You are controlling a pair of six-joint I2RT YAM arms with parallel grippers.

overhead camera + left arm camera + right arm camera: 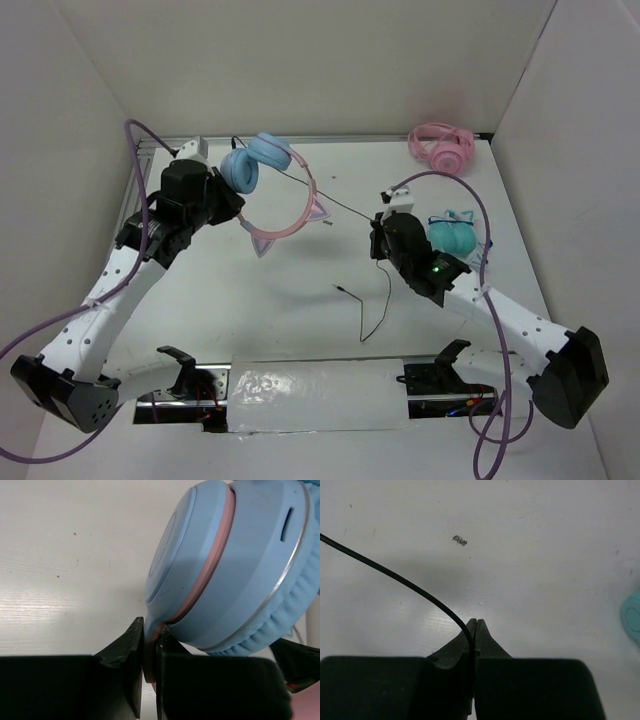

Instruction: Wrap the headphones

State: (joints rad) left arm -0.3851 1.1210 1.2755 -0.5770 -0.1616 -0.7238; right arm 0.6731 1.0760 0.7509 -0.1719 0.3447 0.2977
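Left gripper (150, 632): jaws clamped on the pink band of the headphones (266, 163), just under one blue ear cup. The headset is held up over the far left of the table (250, 310), its headband arcing right toward centre. The cable (345, 206) runs rightward from the cups to the right gripper (379, 228), whose jaws are pinched shut on it. The loose tail trails toward the near edge. Judgement: winding depends on this left-to-right cable line. The right arm has the slack.

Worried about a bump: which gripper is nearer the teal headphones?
Right: the right gripper, shut on the thin black cable, is beside the teal padded headphones; the left gripper, holding the light-blue headphones, is far to their left.
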